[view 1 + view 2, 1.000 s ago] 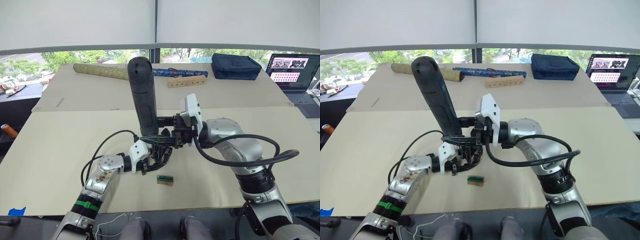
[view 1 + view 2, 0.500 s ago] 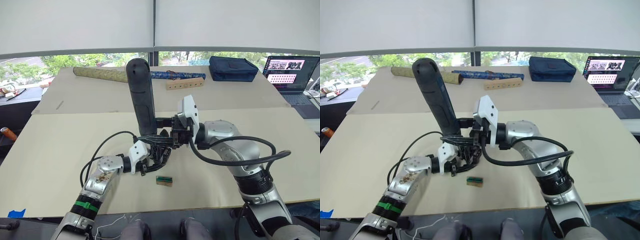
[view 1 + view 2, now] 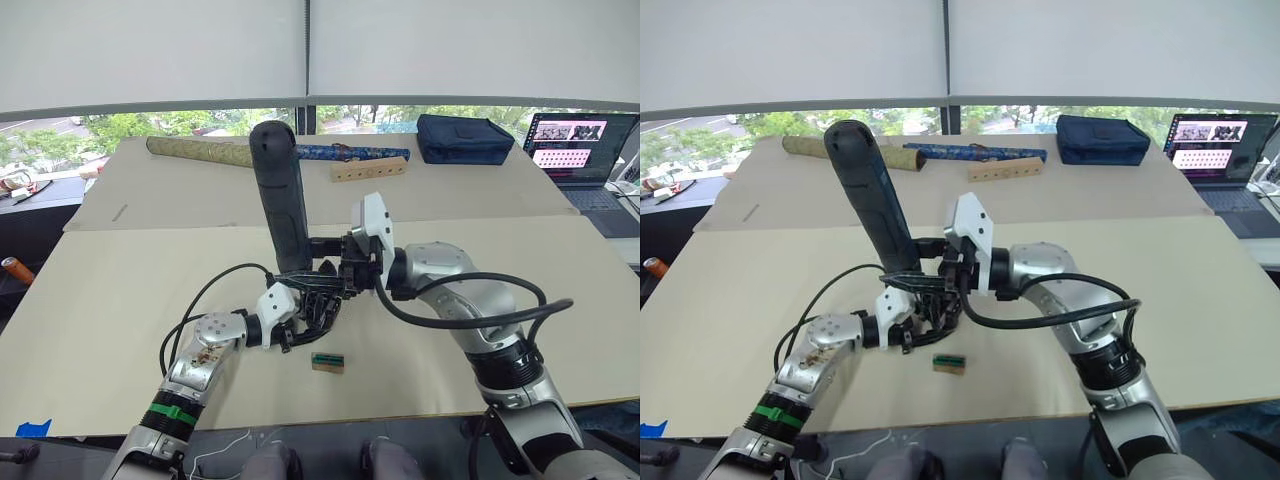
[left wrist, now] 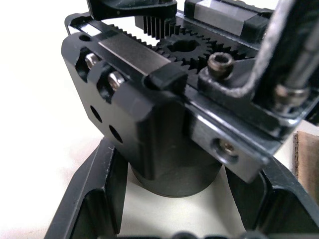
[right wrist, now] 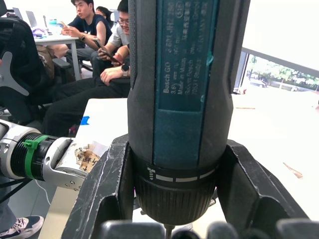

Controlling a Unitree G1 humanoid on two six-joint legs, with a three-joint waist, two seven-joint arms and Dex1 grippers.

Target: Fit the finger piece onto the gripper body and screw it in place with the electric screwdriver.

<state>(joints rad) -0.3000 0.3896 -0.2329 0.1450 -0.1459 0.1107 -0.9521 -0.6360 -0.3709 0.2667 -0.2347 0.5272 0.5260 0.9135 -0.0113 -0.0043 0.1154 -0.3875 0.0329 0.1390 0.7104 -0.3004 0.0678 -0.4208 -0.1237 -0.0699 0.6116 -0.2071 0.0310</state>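
The electric screwdriver (image 3: pixel 281 195), thick and black with a rounded top, is clamped upright by the right gripper (image 3: pixel 338 262) above the table (image 3: pixel 100 270). Below it, the black gripper body (image 4: pixel 149 124), with a toothed gear on it, is clasped by the left gripper (image 3: pixel 305 312).

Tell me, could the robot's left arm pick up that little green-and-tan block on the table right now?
Probably not: the left gripper is clamped on the gripper body, though the block lies close by, unobstructed.

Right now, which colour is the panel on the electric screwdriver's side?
Teal-blue on the electric screwdriver, with a black body; the right wrist view shows it best.
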